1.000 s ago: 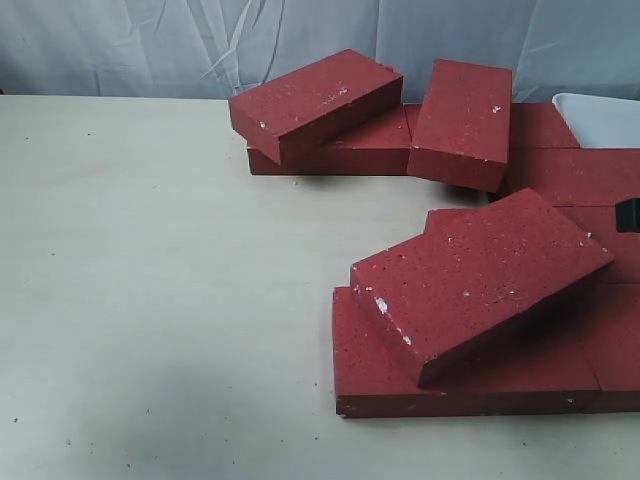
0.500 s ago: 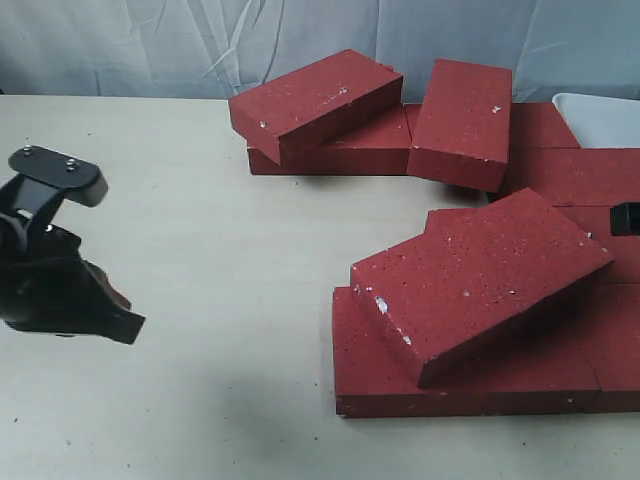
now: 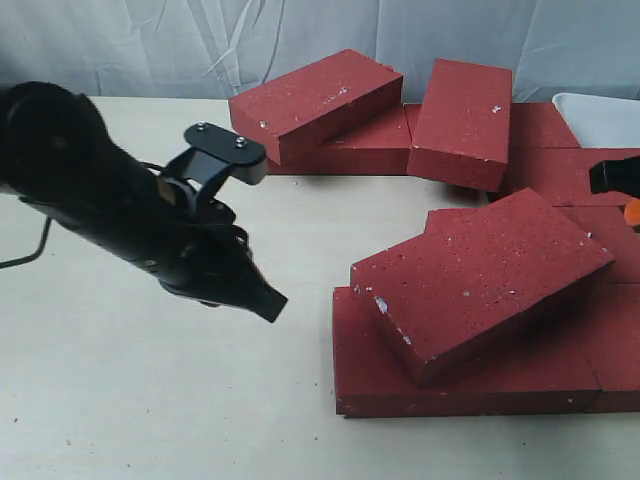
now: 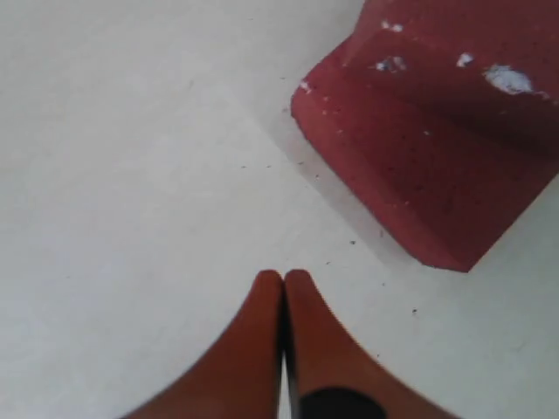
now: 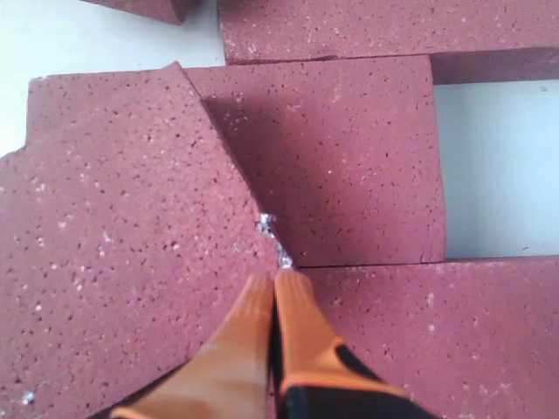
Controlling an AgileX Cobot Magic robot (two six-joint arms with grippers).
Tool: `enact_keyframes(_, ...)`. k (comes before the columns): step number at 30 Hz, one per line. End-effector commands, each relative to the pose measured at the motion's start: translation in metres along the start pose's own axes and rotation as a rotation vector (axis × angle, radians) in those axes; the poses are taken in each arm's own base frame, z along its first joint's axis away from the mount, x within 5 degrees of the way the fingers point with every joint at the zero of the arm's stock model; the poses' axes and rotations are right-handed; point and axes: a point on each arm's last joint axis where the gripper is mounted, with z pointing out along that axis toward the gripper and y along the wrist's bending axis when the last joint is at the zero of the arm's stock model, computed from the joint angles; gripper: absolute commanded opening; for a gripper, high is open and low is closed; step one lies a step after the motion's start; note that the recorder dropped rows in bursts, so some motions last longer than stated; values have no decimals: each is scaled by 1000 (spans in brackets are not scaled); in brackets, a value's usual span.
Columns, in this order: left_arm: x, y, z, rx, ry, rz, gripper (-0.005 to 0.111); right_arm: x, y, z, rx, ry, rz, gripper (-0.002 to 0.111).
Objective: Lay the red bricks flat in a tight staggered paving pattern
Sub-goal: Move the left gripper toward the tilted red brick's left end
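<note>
Several red bricks lie on the table. One tilted brick (image 3: 480,280) leans across flat ones (image 3: 470,375) at the front right; another tilted brick (image 3: 315,100) and a leaning one (image 3: 462,120) rest on flat bricks at the back. My left gripper (image 3: 268,303) hangs shut and holding nothing over bare table, left of the front pile; in its wrist view (image 4: 283,278) a brick corner (image 4: 419,166) lies ahead. My right gripper (image 5: 274,281) is shut, its tips over the tilted brick's (image 5: 113,244) chipped corner; only a bit of it (image 3: 615,180) shows at the exterior view's right edge.
A white tray (image 3: 600,118) stands at the back right behind the bricks. A pale cloth backdrop hangs behind the beige table (image 3: 120,390). A thin cable trails from the left arm at the left edge.
The left arm has swung in from the left edge toward the middle, its gripper now near the front pile. The right gripper has edged slightly further into view. No brick has moved.
</note>
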Motion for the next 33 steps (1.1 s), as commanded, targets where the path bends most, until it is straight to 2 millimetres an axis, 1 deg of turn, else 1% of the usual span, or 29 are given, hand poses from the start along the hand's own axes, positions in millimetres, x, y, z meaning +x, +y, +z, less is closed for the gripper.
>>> enact_keyframes(1,-10,-17,17,59,17,-13,0,-8,-2,7,12,14,-13,-1)
enact_keyframes(4,-9,-26,25,97,28,-49,0,-8,-3,12,19,28,-20,-1)
enact_keyframes(6,-9,-28,28,118,33,-84,0,-9,-6,13,53,21,-58,-1)
enact_keyframes(9,-11,-29,28,124,16,-104,0,-11,-7,13,57,-5,-62,-1)
enact_keyframes(10,-13,-30,28,137,-4,-135,0,-11,-7,13,55,-2,-60,-1)
enact_keyframes(12,-13,-30,28,143,-6,-134,0,-10,-7,13,56,12,-61,-1)
enact_keyframes(14,-10,-30,33,148,31,-119,0,-10,-7,13,61,6,-67,-1)
enact_keyframes(16,-7,-29,43,157,97,-123,0,-12,-9,16,71,19,-76,-1)
enact_keyframes(18,-12,-32,51,170,130,-118,0,-17,-11,23,76,74,-73,-1)
enact_keyframes(21,-28,-52,53,176,107,-26,0,-30,-15,39,85,148,-81,-1)
enact_keyframes(23,-32,-60,54,151,106,-3,0,-33,-16,47,91,172,-87,-1)
enact_keyframes(26,-34,-61,58,104,120,16,0,-35,-17,59,93,191,-92,-1)
enact_keyframes(33,-34,-58,73,86,144,5,0,-35,-20,82,96,219,-99,-1)
